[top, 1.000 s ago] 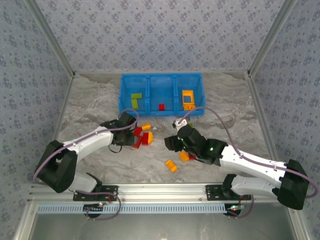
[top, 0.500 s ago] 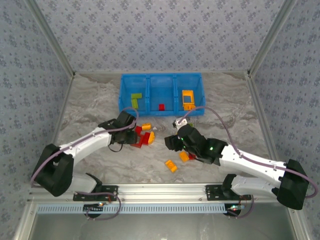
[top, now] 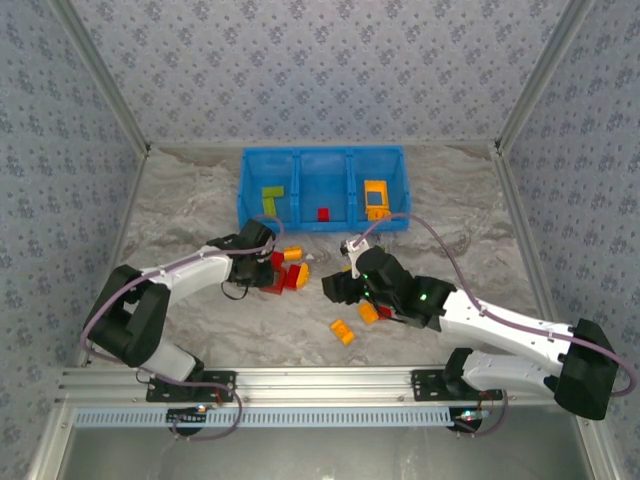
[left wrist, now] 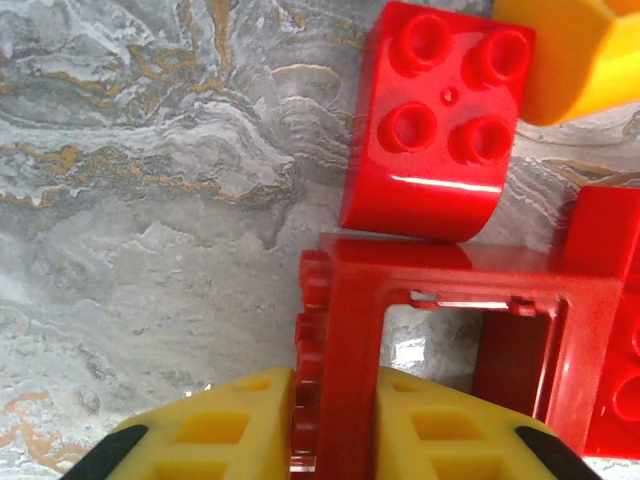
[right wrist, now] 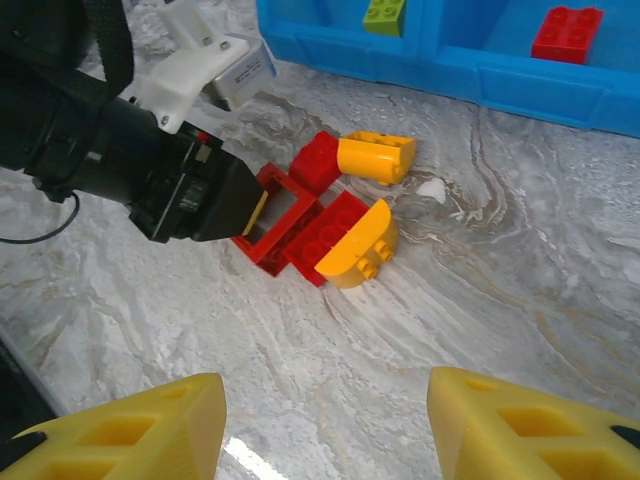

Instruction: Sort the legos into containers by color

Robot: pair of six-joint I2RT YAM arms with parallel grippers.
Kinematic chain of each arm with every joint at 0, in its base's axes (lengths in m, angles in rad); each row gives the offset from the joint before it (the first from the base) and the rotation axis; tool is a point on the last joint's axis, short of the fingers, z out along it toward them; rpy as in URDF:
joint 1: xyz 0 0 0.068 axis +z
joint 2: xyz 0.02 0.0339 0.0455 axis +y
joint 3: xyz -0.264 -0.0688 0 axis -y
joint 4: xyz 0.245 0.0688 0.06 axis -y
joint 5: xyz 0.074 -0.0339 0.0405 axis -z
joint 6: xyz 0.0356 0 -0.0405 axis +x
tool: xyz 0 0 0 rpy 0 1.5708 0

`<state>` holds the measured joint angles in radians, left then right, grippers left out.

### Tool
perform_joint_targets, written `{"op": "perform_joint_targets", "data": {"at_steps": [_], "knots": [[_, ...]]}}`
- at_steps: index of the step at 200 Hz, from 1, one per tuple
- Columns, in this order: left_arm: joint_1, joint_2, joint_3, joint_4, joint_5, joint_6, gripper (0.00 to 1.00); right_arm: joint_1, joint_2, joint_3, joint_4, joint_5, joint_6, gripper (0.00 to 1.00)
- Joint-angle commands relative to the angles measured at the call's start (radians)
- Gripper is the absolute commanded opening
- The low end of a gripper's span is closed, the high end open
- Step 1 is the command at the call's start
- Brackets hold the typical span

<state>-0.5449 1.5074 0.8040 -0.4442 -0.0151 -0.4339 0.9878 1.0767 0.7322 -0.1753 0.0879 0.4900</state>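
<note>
My left gripper is shut on one side bar of a hollow red frame lego that lies on the table. A red four-stud block and an orange-yellow brick lie just beyond it. From above, the left gripper sits at the left of this red and yellow cluster. My right gripper is open over bare table, short of the cluster, with a rounded yellow brick ahead. The blue containers hold a green lego, a red one and an orange one.
Two loose orange bricks lie under the right arm near the table's front. The patterned walls close in both sides and the back. Open marble surface stretches left of the left arm and right of the bin.
The left jaws have closed onto the red frame's bar and the left arm has pulled in toward the cluster. The right gripper has edged slightly left, still open.
</note>
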Motion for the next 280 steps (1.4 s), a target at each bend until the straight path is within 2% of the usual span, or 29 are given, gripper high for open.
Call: {"op": "perform_joint_targets", "data": {"at_steps": [1, 36, 65, 89, 110, 153, 192, 208, 240, 256, 280], "knots": [[0.001, -0.017, 0.009, 0.000, 0.000, 0.008, 0.21, -0.003, -0.011, 0.000, 0.018, -0.024, -0.004, 0.58], [-0.015, -0.082, 0.004, -0.064, -0.055, -0.006, 0.11, -0.005, -0.014, 0.020, -0.007, -0.003, -0.008, 0.58], [-0.052, -0.194, 0.026, -0.170, -0.134, -0.044, 0.07, -0.008, -0.040, 0.040, -0.039, 0.029, -0.010, 0.58], [-0.095, -0.256, 0.134, -0.301, -0.191, -0.076, 0.06, -0.021, -0.078, 0.064, -0.071, 0.068, -0.007, 0.58], [-0.119, -0.231, 0.286, -0.360, -0.206, -0.082, 0.05, -0.032, -0.105, 0.098, -0.079, 0.079, -0.017, 0.58], [-0.136, 0.046, 0.705, -0.409, -0.207, -0.020, 0.05, -0.084, -0.094, 0.222, -0.119, 0.154, -0.048, 0.59], [-0.114, 0.416, 1.164, -0.476, -0.226, 0.018, 0.05, -0.230, -0.017, 0.341, -0.158, 0.128, -0.004, 0.59], [-0.093, 0.566, 1.359, -0.511, -0.224, 0.015, 0.05, -0.287, 0.028, 0.375, -0.147, 0.072, 0.005, 0.59], [-0.049, 0.849, 1.733, -0.616, -0.207, -0.007, 0.05, -0.340, 0.112, 0.434, -0.140, 0.063, 0.001, 0.59], [-0.032, 0.930, 1.813, -0.612, -0.212, -0.015, 0.04, -0.366, 0.139, 0.442, -0.122, 0.068, 0.000, 0.59], [-0.017, 0.978, 1.791, -0.526, -0.200, -0.006, 0.03, -0.406, 0.179, 0.451, -0.099, 0.056, 0.004, 0.59]]}}
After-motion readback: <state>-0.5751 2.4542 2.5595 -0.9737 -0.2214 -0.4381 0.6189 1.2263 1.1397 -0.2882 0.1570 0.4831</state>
